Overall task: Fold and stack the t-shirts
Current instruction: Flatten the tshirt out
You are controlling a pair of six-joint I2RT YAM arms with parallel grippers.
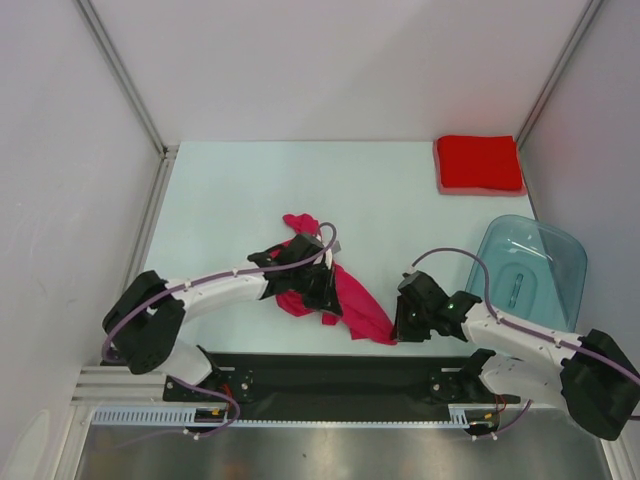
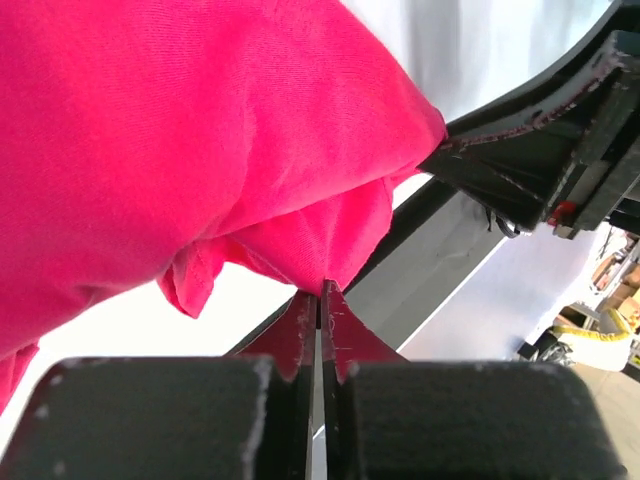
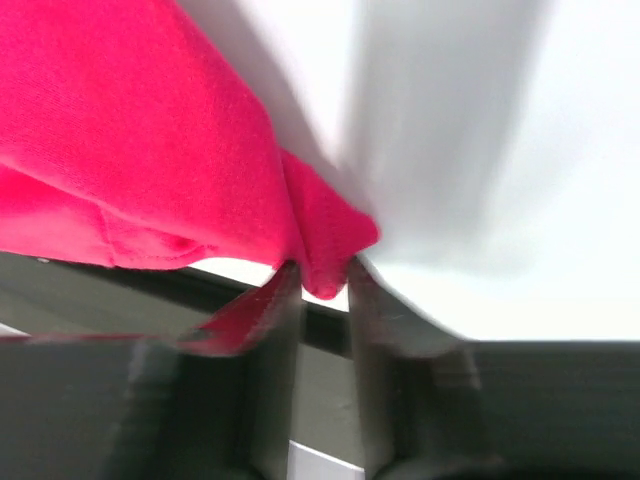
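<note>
A magenta-pink t-shirt (image 1: 352,298) lies crumpled near the table's front middle. My left gripper (image 1: 328,292) sits on its left part. In the left wrist view the gripper (image 2: 320,292) is shut, pinching a fold of the pink t-shirt (image 2: 200,150) at its tips. My right gripper (image 1: 398,328) is at the shirt's right corner. In the right wrist view, which is blurred, the gripper (image 3: 322,272) stands part open, with a corner of the pink t-shirt (image 3: 150,170) between the fingertips. A brighter red t-shirt (image 1: 478,163) lies folded at the back right corner.
A translucent blue-grey tub (image 1: 530,268) stands at the right, just behind my right arm. A black strip (image 1: 330,372) runs along the table's near edge under the arms. Metal posts and white walls close in the left, right and back sides.
</note>
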